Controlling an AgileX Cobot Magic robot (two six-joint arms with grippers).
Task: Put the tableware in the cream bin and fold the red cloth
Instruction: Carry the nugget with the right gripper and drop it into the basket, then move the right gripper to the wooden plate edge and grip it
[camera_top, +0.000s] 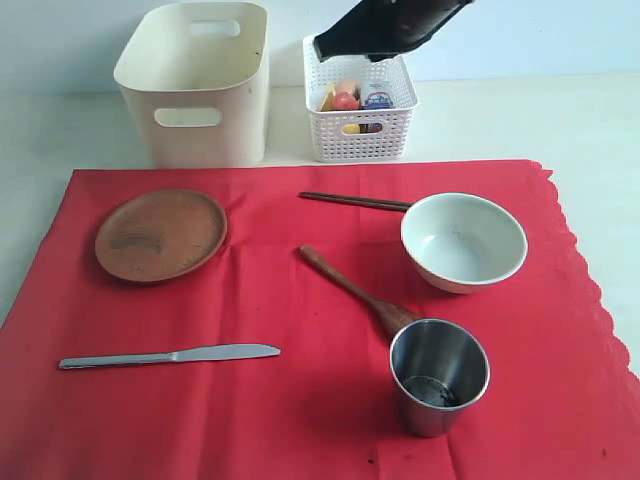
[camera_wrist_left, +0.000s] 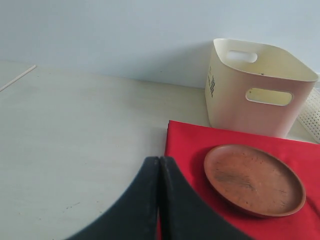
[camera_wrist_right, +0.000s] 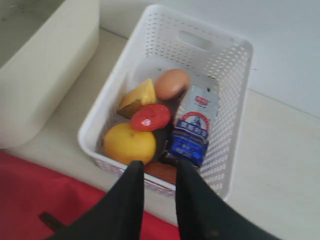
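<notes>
The red cloth (camera_top: 300, 400) lies spread flat on the table. On it rest a brown plate (camera_top: 160, 235), a steel knife (camera_top: 170, 355), dark chopsticks (camera_top: 355, 201), a white bowl (camera_top: 463, 240), a wooden spoon (camera_top: 350, 285) and a steel cup (camera_top: 437, 375). The cream bin (camera_top: 195, 80) stands behind the cloth at the back left and looks empty. My right gripper (camera_wrist_right: 159, 164) hovers over the near rim of the white basket (camera_wrist_right: 165, 100), jaws a little apart with nothing between them. My left gripper (camera_wrist_left: 159, 160) is shut and empty high above the table, well away from the plate (camera_wrist_left: 255, 180).
The white lattice basket (camera_top: 360, 110) beside the bin holds an egg (camera_wrist_right: 171, 84), a lemon (camera_wrist_right: 129, 144), cheese (camera_wrist_right: 137, 96), a red round item and a blue milk carton (camera_wrist_right: 192, 130). Bare pale table surrounds the cloth; a wall stands behind.
</notes>
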